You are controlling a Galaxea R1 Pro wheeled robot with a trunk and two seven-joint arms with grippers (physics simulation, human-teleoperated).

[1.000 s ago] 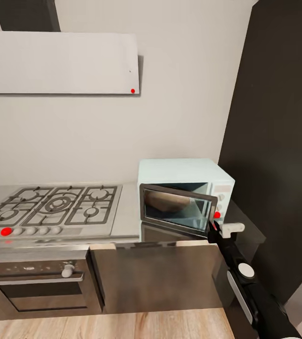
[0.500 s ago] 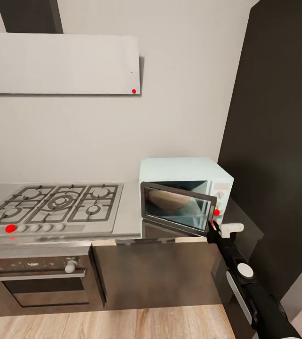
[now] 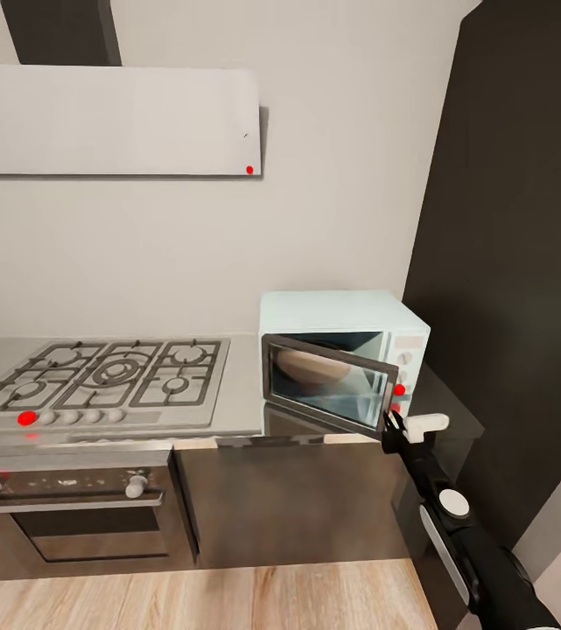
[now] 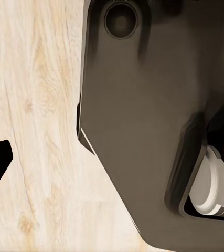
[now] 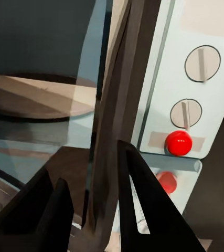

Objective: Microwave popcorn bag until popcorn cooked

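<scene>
- Nearest to me, my left wrist camera looks down on pale wooden floor (image 4: pixel 33 105) and a dark part of the robot's own body (image 4: pixel 143 131); I cannot tell how the left jaws stand from this.
- In the head view my right arm (image 3: pixel 455 516) reaches up from the lower right toward the front of the counter.
- My right gripper (image 3: pixel 391 422) is at the free edge of the microwave's door (image 3: pixel 328 385). In the right wrist view the gripper's two dark fingers (image 5: pixel 143 199) stand apart, one on either side of the door's edge, so the jaws are open around it, not clamped.
- The door is ajar, swung partly out from the front of the microwave (image 3: pixel 341 315).
- Through the glass I see a round tan plate (image 5: pixel 33 100) inside the cavity. I cannot make out the popcorn bag anywhere, in the oven or on the worktop.
- Beside the door, the control panel carries two knobs (image 5: pixel 202 63) and a red round light (image 5: pixel 178 143).
- The microwave sits on the countertop (image 3: pixel 241 385), right of the gas hob (image 3: pixel 105 376), against the white wall.
- Below the hob is the dark built-in oven (image 3: pixel 79 516).
- Farthest up, the white range hood (image 3: pixel 114 118) hangs on the wall over the hob.
</scene>
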